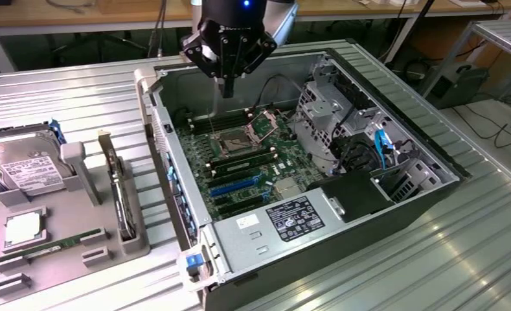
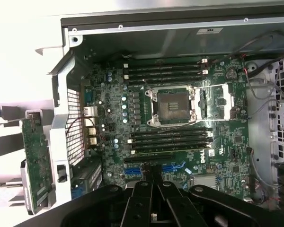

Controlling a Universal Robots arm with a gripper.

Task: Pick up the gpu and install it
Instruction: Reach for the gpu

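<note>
The tool [image 1: 227, 91] hangs above the open computer case [image 1: 247, 249], over the far end of the motherboard [image 1: 247, 162], at about twelve o'clock from the empty CPU socket [image 1: 235, 139] in the exterior view. Its fingers are pinched together, clenched on nothing but air. From the wrist view the tool [image 2: 151, 176] looks straight down into the case [image 2: 180, 35], and there is the motherboard [image 2: 217, 156] laid out below it: the bare CPU socket [image 2: 173, 106] with rows of memory slots on both sides, and the blue expansion slots [image 2: 173, 168] right by the fingertips.

And the gpu [image 1: 117, 191]? It is outside the case, standing on its edge in the grey parts tray [image 1: 65, 214] on the metal bench [image 1: 65, 103], at roughly nine o'clock from the case in the exterior view, just beside the case's side wall. The wrist view catches the gpu [image 2: 35, 161] too, its green circuit-board face turned towards the camera, beyond the case's perforated wall. Tool and gpu are well apart.

Sharing that tray are a hard drive [image 1: 22, 168] with a white label at the card's ten o'clock, and a green memory stick [image 1: 52, 248] at its seven o'clock.
</note>
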